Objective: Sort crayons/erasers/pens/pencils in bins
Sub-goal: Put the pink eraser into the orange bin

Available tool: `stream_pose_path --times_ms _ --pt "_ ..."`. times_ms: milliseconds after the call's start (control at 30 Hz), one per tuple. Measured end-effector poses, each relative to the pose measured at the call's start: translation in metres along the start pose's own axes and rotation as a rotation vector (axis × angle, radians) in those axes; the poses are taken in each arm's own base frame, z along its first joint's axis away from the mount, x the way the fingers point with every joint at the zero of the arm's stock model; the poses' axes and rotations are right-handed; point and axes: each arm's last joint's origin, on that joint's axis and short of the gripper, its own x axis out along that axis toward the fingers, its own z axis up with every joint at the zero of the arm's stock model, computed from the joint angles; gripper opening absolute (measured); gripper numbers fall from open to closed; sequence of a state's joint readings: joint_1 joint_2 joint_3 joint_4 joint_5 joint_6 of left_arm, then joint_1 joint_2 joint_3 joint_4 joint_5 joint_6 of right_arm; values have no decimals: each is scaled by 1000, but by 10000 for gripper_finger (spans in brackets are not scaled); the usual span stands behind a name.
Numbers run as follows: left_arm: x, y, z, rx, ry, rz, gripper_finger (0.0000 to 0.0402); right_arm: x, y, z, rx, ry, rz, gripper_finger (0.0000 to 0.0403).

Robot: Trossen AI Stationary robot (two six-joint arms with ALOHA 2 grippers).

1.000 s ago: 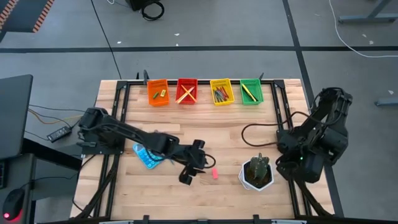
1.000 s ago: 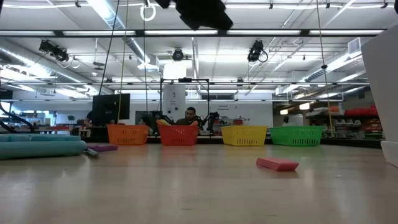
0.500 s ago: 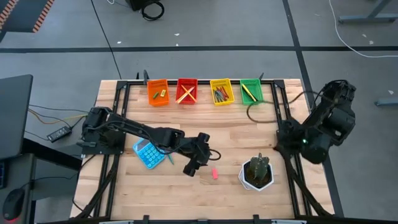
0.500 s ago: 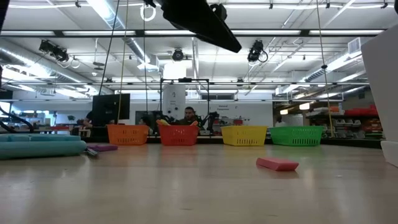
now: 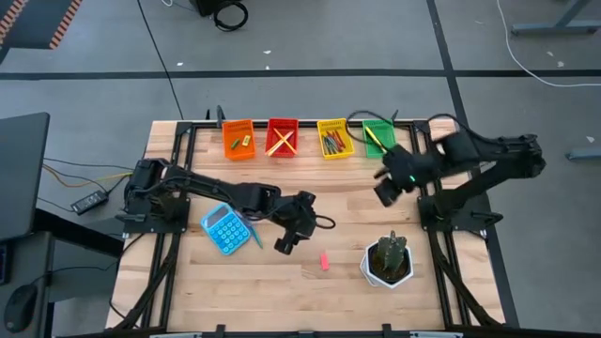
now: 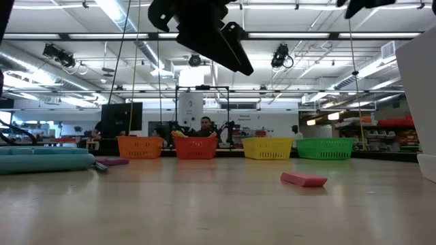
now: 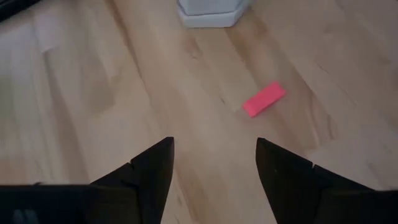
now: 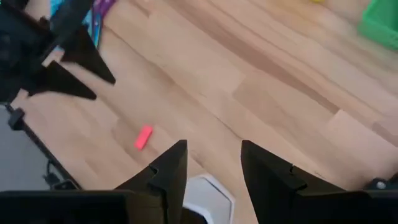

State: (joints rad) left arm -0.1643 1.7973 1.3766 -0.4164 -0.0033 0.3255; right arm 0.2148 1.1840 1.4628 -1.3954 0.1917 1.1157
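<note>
A pink eraser (image 5: 324,261) lies flat on the table near its middle, and also shows in the low view (image 6: 304,179). My left gripper (image 5: 285,243) is open and empty above the table, left of the eraser (image 7: 263,99) and a little farther back. My right gripper (image 5: 384,194) is open and empty, high over the table's right half, looking down on the eraser (image 8: 143,137). The orange (image 5: 238,138), red (image 5: 282,137), yellow (image 5: 334,138) and green (image 5: 377,137) bins stand in a row along the far edge, with small items inside.
A blue calculator (image 5: 223,228) lies left of my left gripper, with purple-handled scissors (image 8: 102,9) beside it. A white cactus pot (image 5: 388,261) stands right of the eraser, near the front right. Bare wood lies between the eraser and the bins.
My left gripper has drawn back from beside the eraser toward the far edge and sunk a little, uncovering the calculator. My right arm has swung out from its place at the table's right edge toward the left and far side, over the table. The eraser has not moved.
</note>
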Motion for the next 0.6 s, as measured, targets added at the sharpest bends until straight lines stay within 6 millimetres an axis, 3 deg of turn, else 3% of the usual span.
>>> stream_pose_path --times_ms 100,233,433,600 --pt "3 3 -2 41 -7 -43 231 11 2 24 27 11 68 157" --pt "13 5 -8 37 15 -56 231 30 22 52 20 -11 241 157" --pt "28 -16 -4 283 -53 -188 225 54 27 60 -15 55 191 150" --pt "46 -28 -3 399 -111 -226 215 52 20 63 7 24 147 145"
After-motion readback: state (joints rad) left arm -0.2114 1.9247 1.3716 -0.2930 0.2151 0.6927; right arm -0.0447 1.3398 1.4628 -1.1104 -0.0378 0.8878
